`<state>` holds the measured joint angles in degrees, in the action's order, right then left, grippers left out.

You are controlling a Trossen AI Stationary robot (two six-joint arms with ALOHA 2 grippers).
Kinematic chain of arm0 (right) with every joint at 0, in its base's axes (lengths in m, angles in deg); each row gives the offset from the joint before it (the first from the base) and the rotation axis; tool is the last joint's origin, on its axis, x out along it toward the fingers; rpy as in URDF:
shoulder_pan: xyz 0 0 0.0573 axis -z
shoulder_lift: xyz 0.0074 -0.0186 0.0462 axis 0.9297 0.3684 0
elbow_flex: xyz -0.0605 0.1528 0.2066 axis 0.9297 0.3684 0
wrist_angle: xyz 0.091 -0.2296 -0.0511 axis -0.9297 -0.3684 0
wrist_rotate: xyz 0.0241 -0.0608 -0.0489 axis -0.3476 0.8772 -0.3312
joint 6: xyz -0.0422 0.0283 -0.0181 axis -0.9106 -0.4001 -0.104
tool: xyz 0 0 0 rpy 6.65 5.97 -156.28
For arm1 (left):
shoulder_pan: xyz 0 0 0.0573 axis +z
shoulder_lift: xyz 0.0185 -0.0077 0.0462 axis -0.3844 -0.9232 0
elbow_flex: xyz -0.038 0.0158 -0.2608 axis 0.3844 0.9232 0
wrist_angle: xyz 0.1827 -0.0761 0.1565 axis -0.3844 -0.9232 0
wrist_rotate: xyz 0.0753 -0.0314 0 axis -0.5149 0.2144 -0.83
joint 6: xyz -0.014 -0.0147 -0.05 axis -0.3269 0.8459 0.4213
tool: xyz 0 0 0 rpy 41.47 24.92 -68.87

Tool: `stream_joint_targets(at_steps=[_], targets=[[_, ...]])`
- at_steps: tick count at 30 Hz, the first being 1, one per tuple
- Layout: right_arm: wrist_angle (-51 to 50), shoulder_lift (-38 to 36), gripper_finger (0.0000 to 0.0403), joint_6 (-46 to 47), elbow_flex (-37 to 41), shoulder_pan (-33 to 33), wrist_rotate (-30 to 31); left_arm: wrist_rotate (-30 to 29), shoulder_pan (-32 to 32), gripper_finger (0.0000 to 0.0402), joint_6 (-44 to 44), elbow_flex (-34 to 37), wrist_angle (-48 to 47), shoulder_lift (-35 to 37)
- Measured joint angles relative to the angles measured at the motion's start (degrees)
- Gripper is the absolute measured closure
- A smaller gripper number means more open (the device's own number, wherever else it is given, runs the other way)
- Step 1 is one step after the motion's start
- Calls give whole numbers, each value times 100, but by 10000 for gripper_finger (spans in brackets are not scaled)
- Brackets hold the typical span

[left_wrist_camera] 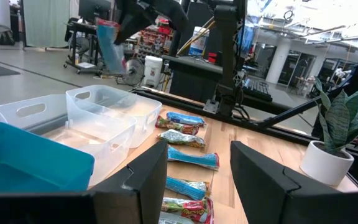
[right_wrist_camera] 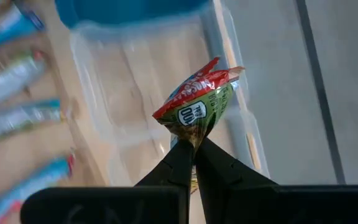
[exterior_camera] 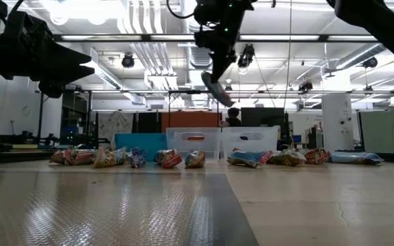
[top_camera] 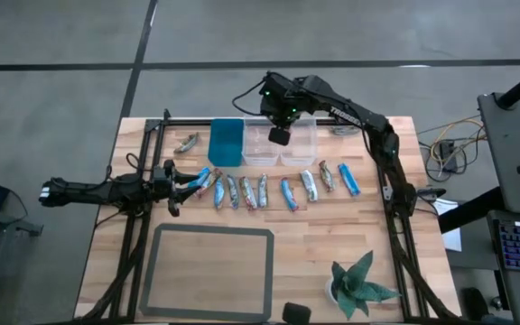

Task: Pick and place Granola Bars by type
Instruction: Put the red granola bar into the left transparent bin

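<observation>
The right pincer (right_wrist_camera: 193,144) gripped a red-green granola bar (right_wrist_camera: 199,102) above the clear bins (top_camera: 280,144); it should centre over one before releasing. The left pincer (left_wrist_camera: 199,168) waited open near the row of bars (top_camera: 278,190)

Only partly legible text: a white oval label on the red-and-green granola bar (right_wrist_camera: 197,99) pinched in the right gripper (right_wrist_camera: 193,144), right wrist view. Its letters are too blurred to read reliably. White lettering on the right arm (top_camera: 346,115) reads "TROSSEN".
</observation>
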<state>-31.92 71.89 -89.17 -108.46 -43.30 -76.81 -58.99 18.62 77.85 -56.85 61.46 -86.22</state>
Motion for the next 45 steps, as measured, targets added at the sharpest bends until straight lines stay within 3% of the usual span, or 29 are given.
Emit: stream_joint_targets(at_steps=[27, 45], targets=[[826, 1456, 395, -181, 4, -445, -245, 1, -2, 243, 1, 1, -2, 0], [837, 1815, 393, 53, 2, -468, -284, 0, -2, 243, 0, 0, 0, 0]])
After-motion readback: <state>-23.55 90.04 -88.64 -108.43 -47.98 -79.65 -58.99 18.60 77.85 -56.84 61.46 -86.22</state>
